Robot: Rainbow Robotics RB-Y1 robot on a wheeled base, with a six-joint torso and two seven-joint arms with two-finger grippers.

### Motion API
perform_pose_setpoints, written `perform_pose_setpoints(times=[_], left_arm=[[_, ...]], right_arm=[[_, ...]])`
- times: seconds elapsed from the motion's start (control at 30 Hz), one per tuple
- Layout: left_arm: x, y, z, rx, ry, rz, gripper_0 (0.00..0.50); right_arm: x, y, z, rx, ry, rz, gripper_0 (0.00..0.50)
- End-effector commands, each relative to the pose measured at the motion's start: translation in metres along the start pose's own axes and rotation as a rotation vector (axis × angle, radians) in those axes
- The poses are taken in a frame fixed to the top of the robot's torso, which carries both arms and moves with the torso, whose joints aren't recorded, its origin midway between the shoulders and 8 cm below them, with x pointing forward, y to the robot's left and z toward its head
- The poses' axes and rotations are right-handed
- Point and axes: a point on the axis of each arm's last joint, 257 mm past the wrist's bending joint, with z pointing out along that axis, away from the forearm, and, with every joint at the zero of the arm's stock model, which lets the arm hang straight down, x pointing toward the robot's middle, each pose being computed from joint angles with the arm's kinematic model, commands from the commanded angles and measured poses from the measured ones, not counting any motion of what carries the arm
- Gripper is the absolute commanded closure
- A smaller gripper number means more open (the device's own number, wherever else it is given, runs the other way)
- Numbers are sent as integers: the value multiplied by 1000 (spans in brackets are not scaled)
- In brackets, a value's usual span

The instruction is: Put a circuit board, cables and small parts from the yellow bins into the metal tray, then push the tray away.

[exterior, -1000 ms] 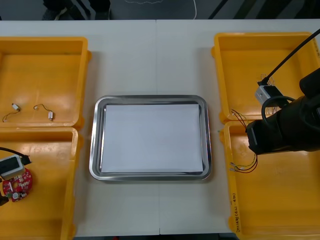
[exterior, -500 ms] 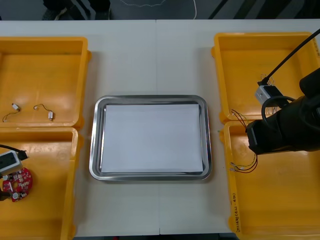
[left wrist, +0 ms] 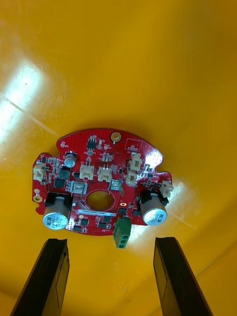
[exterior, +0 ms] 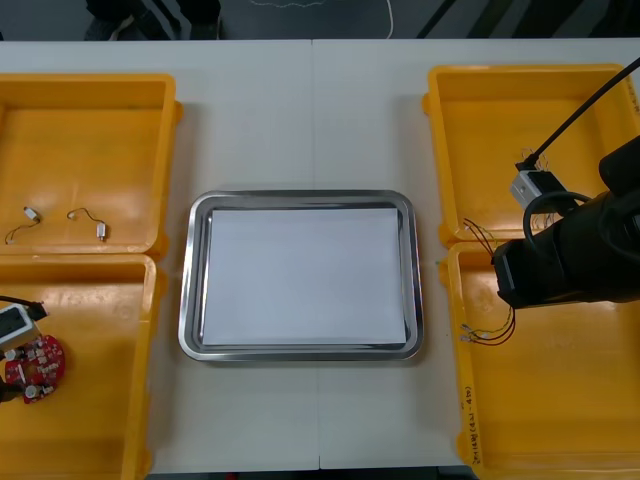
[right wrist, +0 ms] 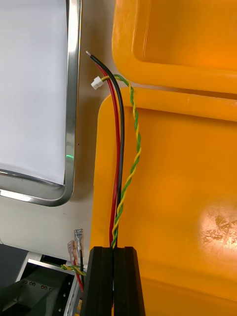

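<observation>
A round red circuit board (left wrist: pixel 98 190) lies flat on the floor of the near left yellow bin (exterior: pixel 148 360). My left gripper (left wrist: pixel 111 241) is open just short of it, its fingers (left wrist: pixel 52 276) apart on either side of the board's near edge. In the front view the board (exterior: pixel 32 362) sits at the table's far left. My right gripper (right wrist: pixel 113 253) is shut on a bundle of red, black and twisted yellow-green cables (right wrist: pixel 121 163) that runs out over the rim of the near right bin (right wrist: pixel 173 207). The right arm (exterior: pixel 565 260) hangs over that bin (exterior: pixel 462 400), cable ends (exterior: pixel 490 332) trailing below it.
The metal tray (exterior: pixel 190 300), white inside, lies in the middle of the table; its rim (right wrist: pixel 73 98) is beside the held cables. Small metal parts (exterior: pixel 100 230) with thin wires lie in the far left bin (exterior: pixel 165 150). The far right bin (exterior: pixel 438 150) stands behind the right arm.
My left wrist has slid a little toward the table's left edge above the circuit board. The right arm and its cables have stayed put.
</observation>
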Motion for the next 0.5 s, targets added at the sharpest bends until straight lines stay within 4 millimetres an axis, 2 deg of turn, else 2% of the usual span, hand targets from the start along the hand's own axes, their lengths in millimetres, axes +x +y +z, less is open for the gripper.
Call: perform_pose_setpoints(times=[0.03,0.23,0.5], left_arm=[[23,4,-5,-21,48,109,0],[27,4,-2,-28,56,106,0],[34,3,11,-22,54,80,0]], right_arm=[[-6,1,-8,25,-27,-62,500],[-6,1,-8,25,-27,-60,500],[-6,1,-8,26,-28,-58,500]])
